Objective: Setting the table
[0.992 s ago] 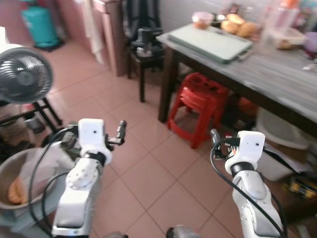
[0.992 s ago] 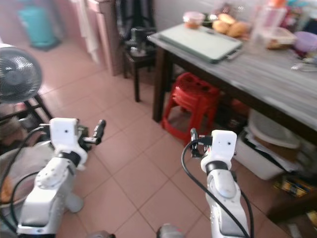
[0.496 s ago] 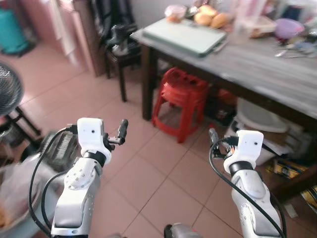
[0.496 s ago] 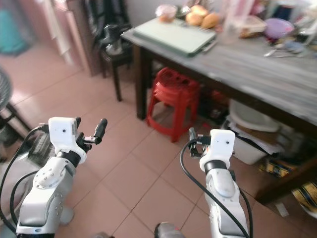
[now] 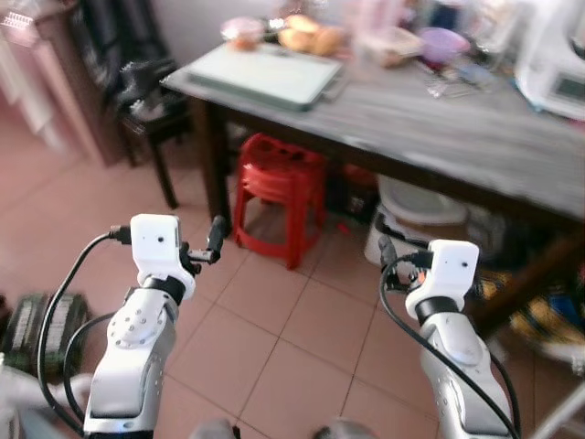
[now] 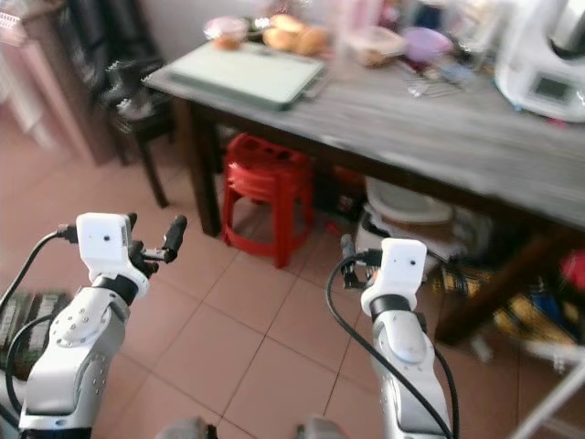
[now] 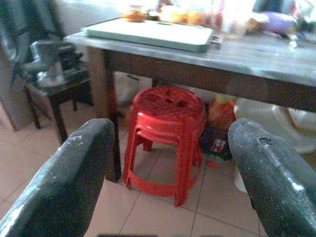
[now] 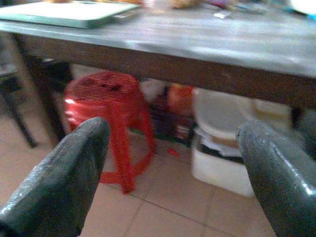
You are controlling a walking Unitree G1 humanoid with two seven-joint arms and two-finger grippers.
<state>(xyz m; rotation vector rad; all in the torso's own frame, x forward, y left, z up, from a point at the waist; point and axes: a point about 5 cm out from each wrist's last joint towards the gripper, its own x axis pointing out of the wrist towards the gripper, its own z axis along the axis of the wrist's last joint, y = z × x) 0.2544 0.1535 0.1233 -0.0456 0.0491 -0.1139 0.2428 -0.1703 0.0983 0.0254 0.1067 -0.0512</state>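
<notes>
A grey wooden table stands ahead, blurred. On it lie a pale green board, bread rolls, a pink bowl, a purple bowl, some cutlery and a white appliance. My left gripper is raised at the lower left, open and empty, one black finger showing beside its white wrist block. My right gripper is raised at the lower right, open and empty. Both hang over the tiled floor, short of the table.
Under the table sit a red plastic stool and a white tub, with coloured clutter on the floor to the right. A dark chair stands left of the table. A green crate lies at the lower left.
The camera has swung right and nearer the table: the fan and basin have left the picture, and the white appliance has come in. Both grippers keep their raised, open pose.
</notes>
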